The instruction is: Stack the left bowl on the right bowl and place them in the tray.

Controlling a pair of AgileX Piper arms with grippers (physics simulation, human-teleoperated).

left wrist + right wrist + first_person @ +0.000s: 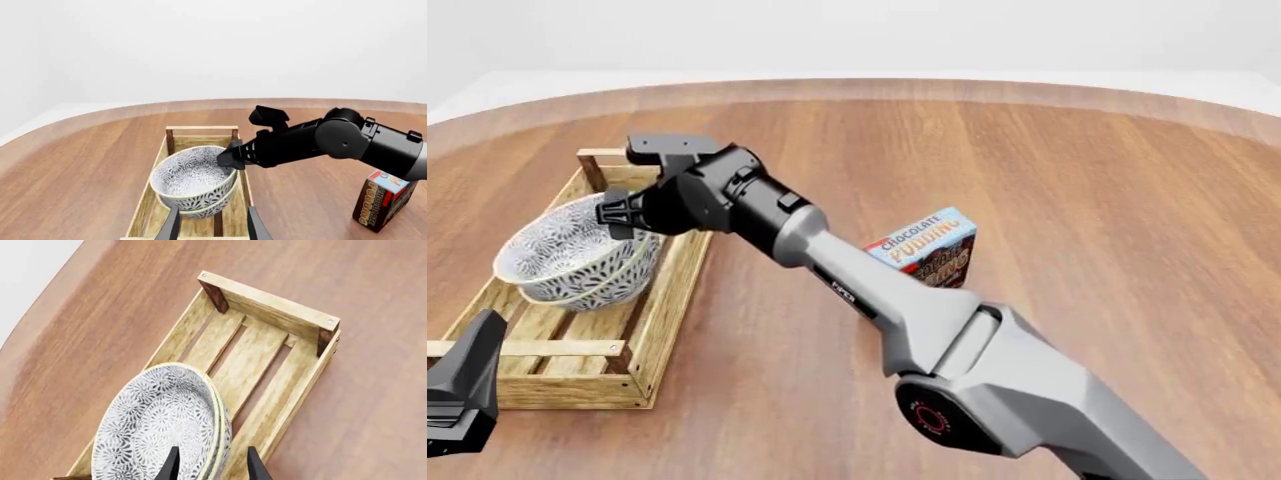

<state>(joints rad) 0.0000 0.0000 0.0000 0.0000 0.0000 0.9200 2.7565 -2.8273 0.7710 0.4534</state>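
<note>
Stacked bowls, two patterned grey-and-white vessels nested one inside the other, sit inside the tray, a long light-wood crate with a slatted bottom lying on the worktop at the left of the front view. The right hand reaches across from the right and holds its open fingers around the rim of the bowls on the side facing it, one finger inside the rim and one outside, as the right wrist view shows. The left hand hangs near the tray's near end, fingers spread and holding nothing. A chocolate pudding box stands on the worktop to the right of the tray, well apart from it.
</note>
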